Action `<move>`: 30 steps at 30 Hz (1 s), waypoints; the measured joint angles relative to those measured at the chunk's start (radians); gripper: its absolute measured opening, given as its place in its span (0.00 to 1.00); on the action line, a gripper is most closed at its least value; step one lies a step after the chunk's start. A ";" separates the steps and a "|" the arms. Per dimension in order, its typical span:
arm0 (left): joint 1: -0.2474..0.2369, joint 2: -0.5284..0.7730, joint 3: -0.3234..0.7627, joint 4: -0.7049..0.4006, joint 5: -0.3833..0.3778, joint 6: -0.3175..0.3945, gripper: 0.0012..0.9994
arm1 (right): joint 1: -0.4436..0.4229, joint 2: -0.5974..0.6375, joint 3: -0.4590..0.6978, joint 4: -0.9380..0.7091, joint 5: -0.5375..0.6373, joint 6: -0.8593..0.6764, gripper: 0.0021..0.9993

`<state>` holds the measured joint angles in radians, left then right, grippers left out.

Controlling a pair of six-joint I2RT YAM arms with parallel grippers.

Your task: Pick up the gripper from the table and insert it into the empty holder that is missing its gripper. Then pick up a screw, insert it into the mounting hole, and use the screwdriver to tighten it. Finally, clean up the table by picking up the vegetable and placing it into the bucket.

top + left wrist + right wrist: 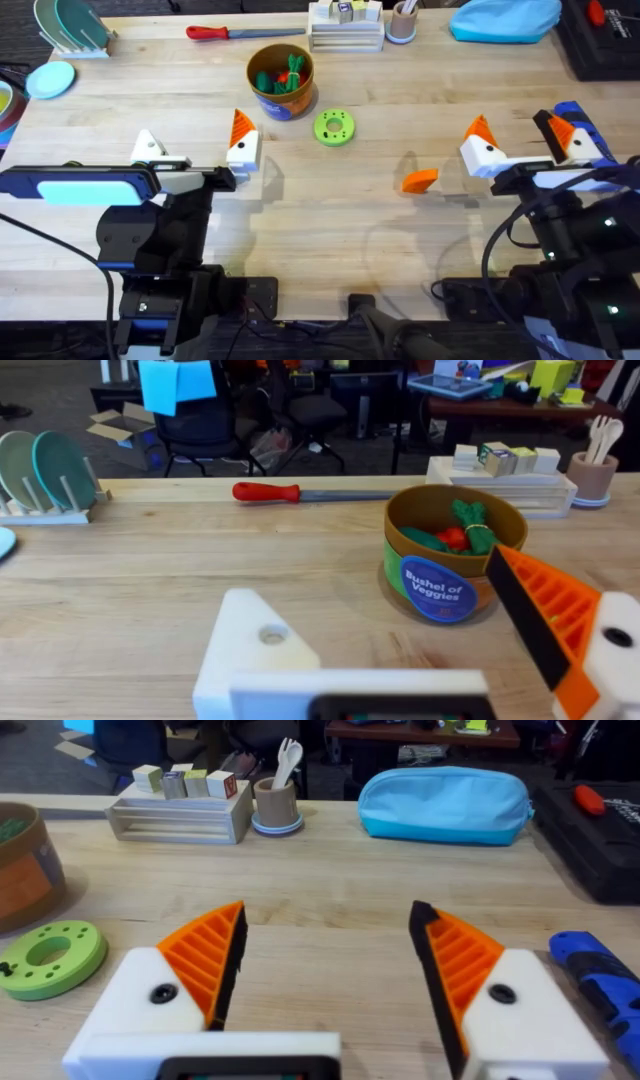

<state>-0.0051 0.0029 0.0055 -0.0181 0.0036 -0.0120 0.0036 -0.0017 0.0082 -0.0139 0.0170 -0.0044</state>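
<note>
Right now I see the orange wedge [420,181] lying loose on the tabletop [150,95], just left of my right gripper [518,140], whose fingers stand open and empty. My left gripper [195,150] is open too, one finger missing its orange pad. Farther off, the bucket [281,81] holds toy vegetables beside a green disc [334,127].

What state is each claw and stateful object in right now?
Left claw: open, empty, one finger missing its orange pad.
Right claw: open, empty, both pads fitted.
Orange wedge: loose on the table, ungrasped.
Bucket: upright, toy vegetables inside.
Screwdriver: lying beside the right claw.
</note>
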 joint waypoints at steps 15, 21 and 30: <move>0.000 0.000 0.007 -0.053 0.016 0.000 0.99 | 0.000 0.001 0.002 0.001 0.000 0.005 0.94; 0.000 0.048 0.189 -0.307 0.022 0.000 0.99 | 0.000 0.014 0.064 -0.108 -0.008 0.081 0.95; 0.000 0.474 0.764 -0.879 0.000 0.008 0.99 | 0.000 0.307 0.622 -0.619 -0.011 0.058 0.95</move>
<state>-0.0051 0.4766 0.7700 -0.8976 0.0031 -0.0044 0.0036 0.3054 0.6301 -0.6325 0.0055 0.0533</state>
